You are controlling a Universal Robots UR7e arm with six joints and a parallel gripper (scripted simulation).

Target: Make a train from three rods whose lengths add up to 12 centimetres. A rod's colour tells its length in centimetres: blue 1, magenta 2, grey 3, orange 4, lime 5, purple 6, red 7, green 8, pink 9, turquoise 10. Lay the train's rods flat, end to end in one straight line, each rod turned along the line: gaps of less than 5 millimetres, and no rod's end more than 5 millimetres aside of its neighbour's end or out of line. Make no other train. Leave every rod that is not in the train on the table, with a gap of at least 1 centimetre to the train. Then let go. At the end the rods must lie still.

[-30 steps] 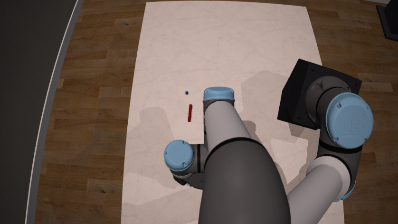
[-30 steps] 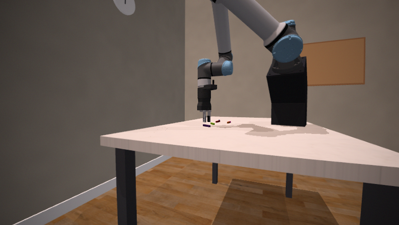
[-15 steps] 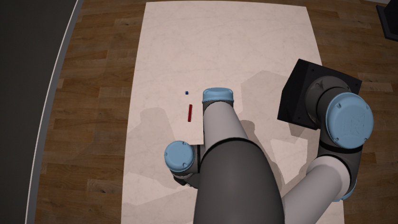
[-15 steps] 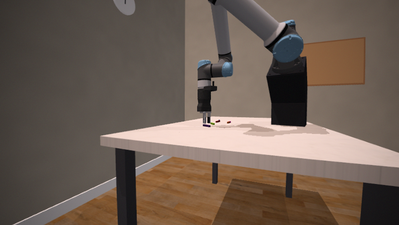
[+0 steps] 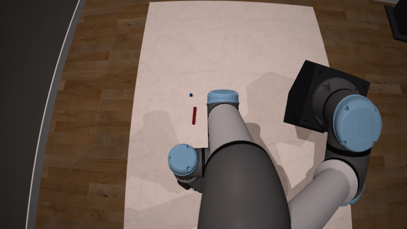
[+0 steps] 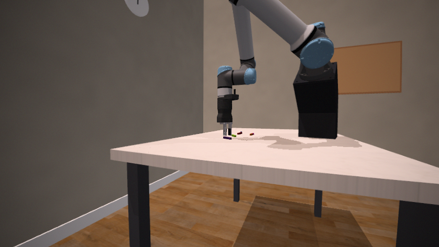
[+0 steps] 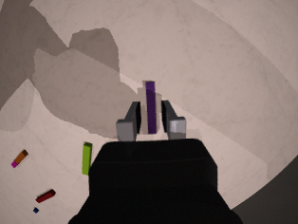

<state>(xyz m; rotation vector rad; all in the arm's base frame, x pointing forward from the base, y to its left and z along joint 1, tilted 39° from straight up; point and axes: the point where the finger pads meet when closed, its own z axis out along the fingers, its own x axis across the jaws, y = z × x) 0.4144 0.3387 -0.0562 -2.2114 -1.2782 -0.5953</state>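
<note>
Marble-look table (image 6: 215,159) (oak floor (image 6: 196,221) beneath).

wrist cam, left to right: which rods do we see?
Orange-and-magenta pair → blue rod → red rod → lime rod → purple rod, between the open fingers of the gripper.

Grey walls (image 6: 91,76), wooden floor (image 6: 196,214)

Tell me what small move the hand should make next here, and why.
Probably lower straight down a little more, then close. The hand is open and straddles the purple rod, which lies flat on the table, and the fingers appear just above it.
</note>
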